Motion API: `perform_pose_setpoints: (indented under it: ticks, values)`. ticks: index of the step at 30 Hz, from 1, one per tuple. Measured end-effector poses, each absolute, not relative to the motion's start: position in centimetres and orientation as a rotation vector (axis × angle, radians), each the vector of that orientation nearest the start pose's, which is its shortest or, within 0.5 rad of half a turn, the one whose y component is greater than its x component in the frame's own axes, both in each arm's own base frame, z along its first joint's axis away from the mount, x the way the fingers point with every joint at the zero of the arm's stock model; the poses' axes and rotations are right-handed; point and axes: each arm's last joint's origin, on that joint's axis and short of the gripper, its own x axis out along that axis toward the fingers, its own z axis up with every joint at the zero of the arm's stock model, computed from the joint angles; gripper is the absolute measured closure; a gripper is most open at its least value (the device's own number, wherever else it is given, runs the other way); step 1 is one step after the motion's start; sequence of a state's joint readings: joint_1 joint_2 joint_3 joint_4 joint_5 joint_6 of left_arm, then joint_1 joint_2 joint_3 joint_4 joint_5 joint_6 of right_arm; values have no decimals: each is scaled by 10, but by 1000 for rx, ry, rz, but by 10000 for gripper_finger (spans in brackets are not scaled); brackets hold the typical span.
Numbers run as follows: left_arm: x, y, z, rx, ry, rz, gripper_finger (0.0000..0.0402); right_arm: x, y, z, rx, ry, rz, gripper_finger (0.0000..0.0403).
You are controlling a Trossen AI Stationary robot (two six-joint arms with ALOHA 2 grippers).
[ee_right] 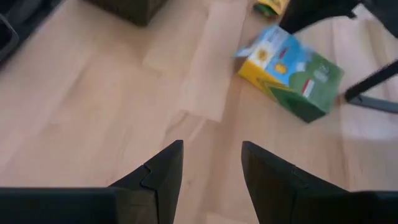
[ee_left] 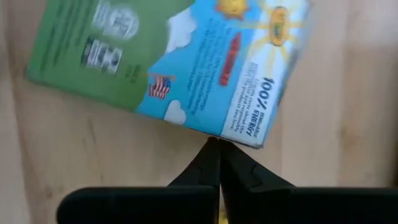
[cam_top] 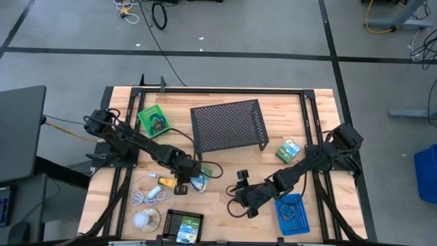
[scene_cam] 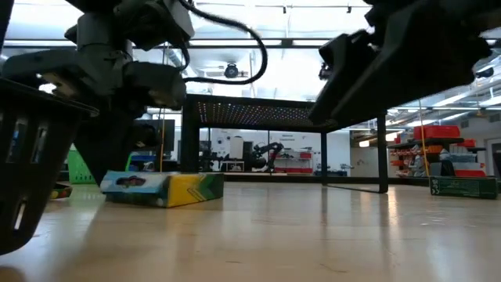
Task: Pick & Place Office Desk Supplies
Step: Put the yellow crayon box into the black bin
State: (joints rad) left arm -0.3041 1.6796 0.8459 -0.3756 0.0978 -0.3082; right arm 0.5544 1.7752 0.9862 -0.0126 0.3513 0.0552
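Note:
A green, blue and yellow crayon box (cam_top: 199,183) (scene_cam: 164,188) (ee_right: 292,71) lies flat on the table, left of centre near the front. My left gripper (cam_top: 193,179) (ee_left: 217,144) is shut, pointing steeply down, with its tips at the box's edge. My right gripper (cam_top: 237,199) (ee_right: 211,146) hovers open over bare wood to the right of the box, with nothing between its fingers. A yellow block (cam_top: 166,182) lies just left of the box. My left gripper's shut fingertips (ee_left: 214,155) stand near one end of one long edge of the box (ee_left: 211,132), coming steeply from above. Whether they touch the box I cannot tell. The box lies flat on the table.
A black mesh stand (cam_top: 229,125) occupies the far centre. Also on the table are a green tray (cam_top: 153,121) at the far left, a green packet (cam_top: 289,150) at the right, a blue tray (cam_top: 292,213) with loops, a black tray (cam_top: 184,225), a white cable (cam_top: 147,195) and a white ball (cam_top: 145,220).

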Motion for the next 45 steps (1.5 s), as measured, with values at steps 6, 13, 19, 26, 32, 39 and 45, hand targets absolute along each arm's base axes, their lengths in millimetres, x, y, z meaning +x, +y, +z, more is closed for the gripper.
perform_pose_setpoints:
  ticks: [6,13,19,26,32,39,45]
  values:
    - [294,-95,147,-134,1148,-243,400,309,178,154,-315,744,154,229]
    - [313,-99,168,-84,1058,-294,400,312,181,128,-369,794,158,229]
    - [298,-100,153,-100,1247,-272,400,314,183,118,-381,799,136,229]
    - [304,-111,134,-122,1264,-324,400,318,187,117,-500,719,106,229]
    - [314,-101,128,-118,1212,-323,400,318,187,118,-562,704,95,229]
    - [327,-93,137,-76,1146,-344,400,323,185,119,-541,678,107,229]
    - [334,-94,144,-41,1076,-372,400,327,176,119,-533,687,76,213]
